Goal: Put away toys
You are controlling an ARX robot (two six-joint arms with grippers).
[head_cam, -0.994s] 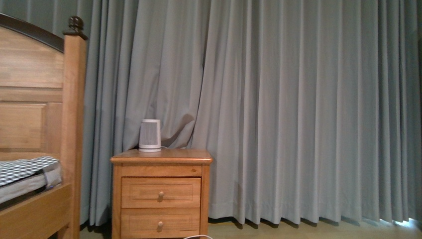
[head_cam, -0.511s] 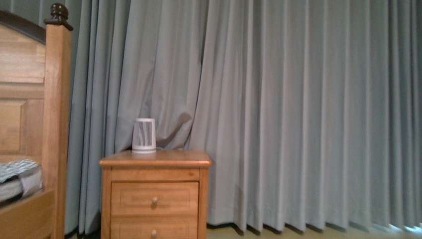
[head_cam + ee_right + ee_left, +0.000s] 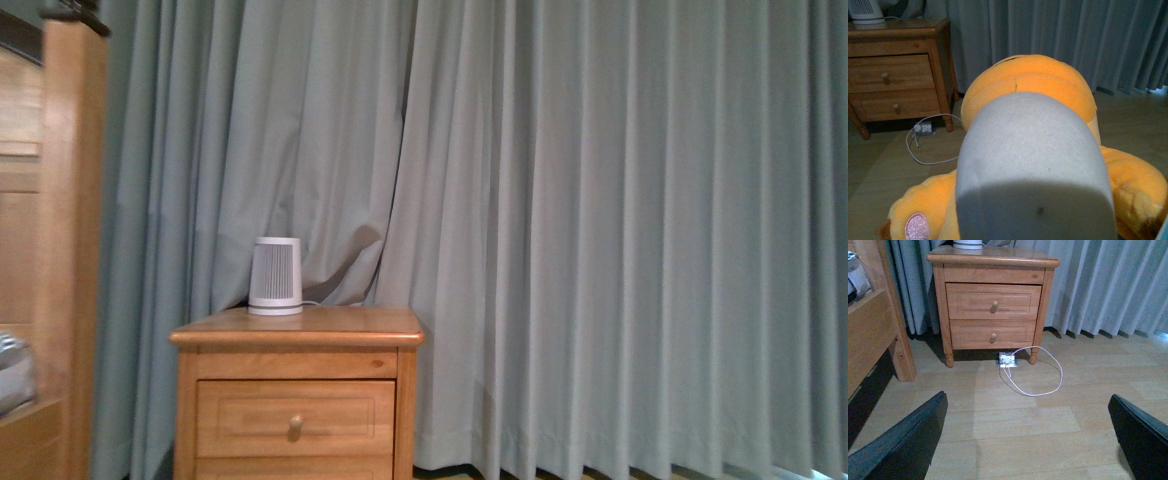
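Dim, even light; front view soft; plush toy (image 3: 1033,80) blurred up close.

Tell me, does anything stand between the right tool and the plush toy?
Nothing visible does. The plush toy fills the right wrist view, close to the camera. A grey rounded shape covers its middle; I cannot tell what it is.

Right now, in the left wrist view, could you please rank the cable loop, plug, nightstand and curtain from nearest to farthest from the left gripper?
From the left gripper:
1. Cable loop, on the floor just ahead.
2. Plug, on the floor at the nightstand's foot.
3. Nightstand, standing behind the plug.
4. Curtain, hanging behind the nightstand.
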